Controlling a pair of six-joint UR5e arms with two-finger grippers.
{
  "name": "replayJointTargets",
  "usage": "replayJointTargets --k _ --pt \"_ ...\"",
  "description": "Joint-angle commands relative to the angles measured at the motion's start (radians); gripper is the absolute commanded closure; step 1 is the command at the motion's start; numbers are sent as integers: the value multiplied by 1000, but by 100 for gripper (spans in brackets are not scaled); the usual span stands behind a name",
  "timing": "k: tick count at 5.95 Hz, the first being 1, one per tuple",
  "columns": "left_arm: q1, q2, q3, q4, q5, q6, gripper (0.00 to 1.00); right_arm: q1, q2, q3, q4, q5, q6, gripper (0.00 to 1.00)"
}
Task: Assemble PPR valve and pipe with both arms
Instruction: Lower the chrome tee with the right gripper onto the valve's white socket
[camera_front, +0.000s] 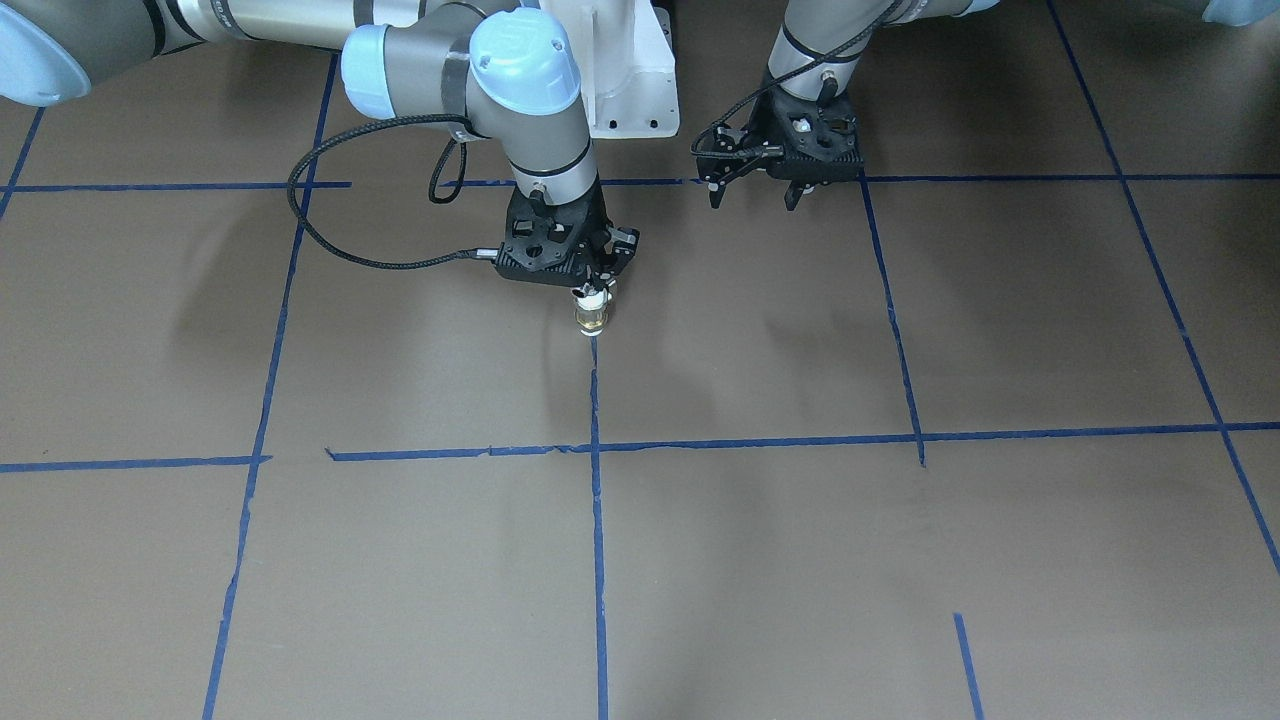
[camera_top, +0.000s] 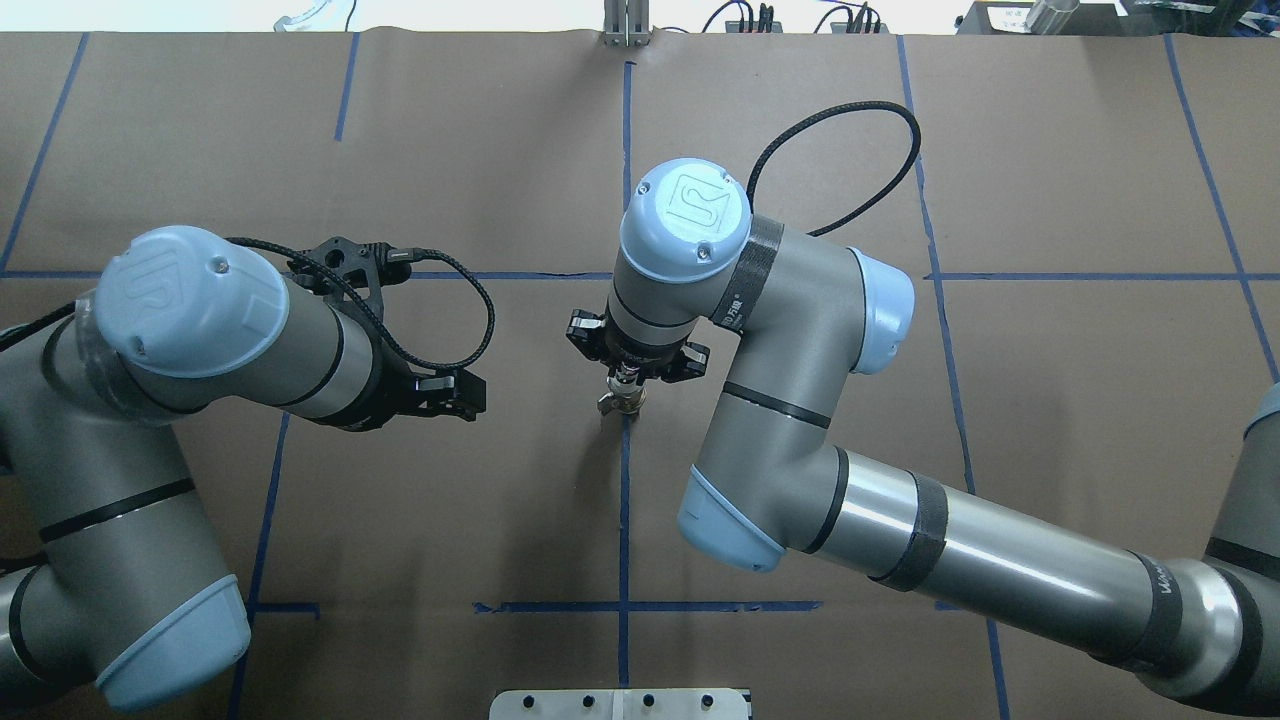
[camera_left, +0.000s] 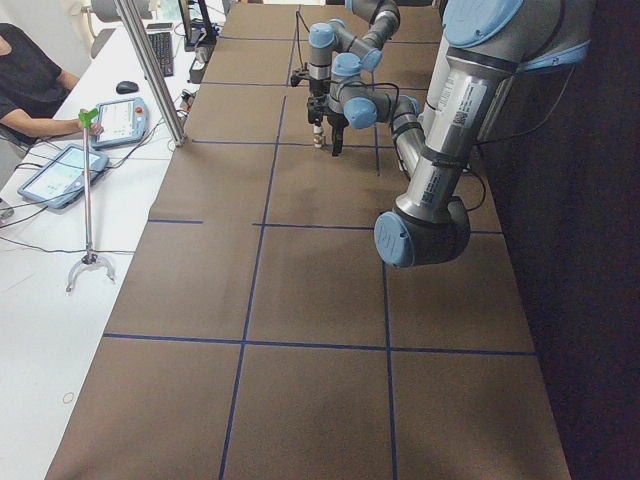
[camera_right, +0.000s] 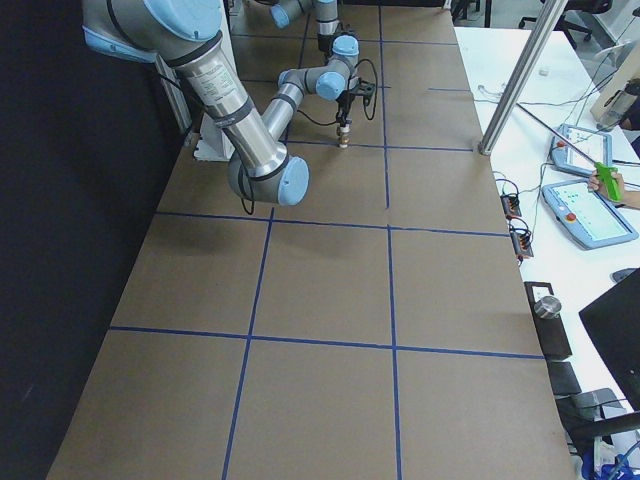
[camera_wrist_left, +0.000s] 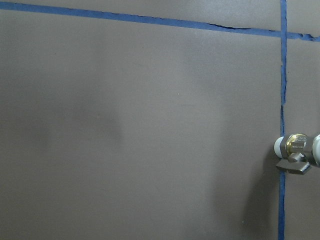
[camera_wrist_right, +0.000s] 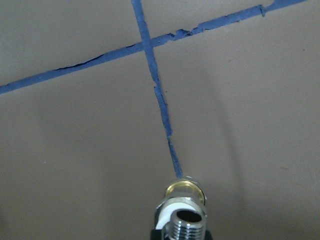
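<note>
Closest under my right wrist, at the bottom edge of the frame, the small shiny chrome branched PPR valve (camera_wrist_right: 188, 226) shows its threaded open mouth. It sits against the short white-and-brass pipe (camera_wrist_right: 184, 192); I cannot tell whether the two are fully seated. My right gripper (camera_front: 598, 288) is pinched narrow on the pipe's upper white end, as best I can judge. It holds the pipe upright, long axis vertical, with the lower end on or just above the blue tape line (camera_wrist_right: 161, 105) on the brown paper table (camera_front: 800, 560). Farther off, my left gripper (camera_front: 752, 198) hangs empty with its fingers spread wide, well apart from the pipe. In the overhead view the pipe lies to the right of that gripper, at centre frame. My right arm is the nearer one; I judge the left must come in sideways toward that upright axis.
</note>
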Motion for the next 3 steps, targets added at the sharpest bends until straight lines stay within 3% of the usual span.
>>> replayJointTargets --k 1,3 --pt "-1 0 -1 0 0 0 4 -2 1 -2 0 0 -1 31" --pt "-1 2 -7 0 0 -2 4 -2 2 -4 0 0 0 25"
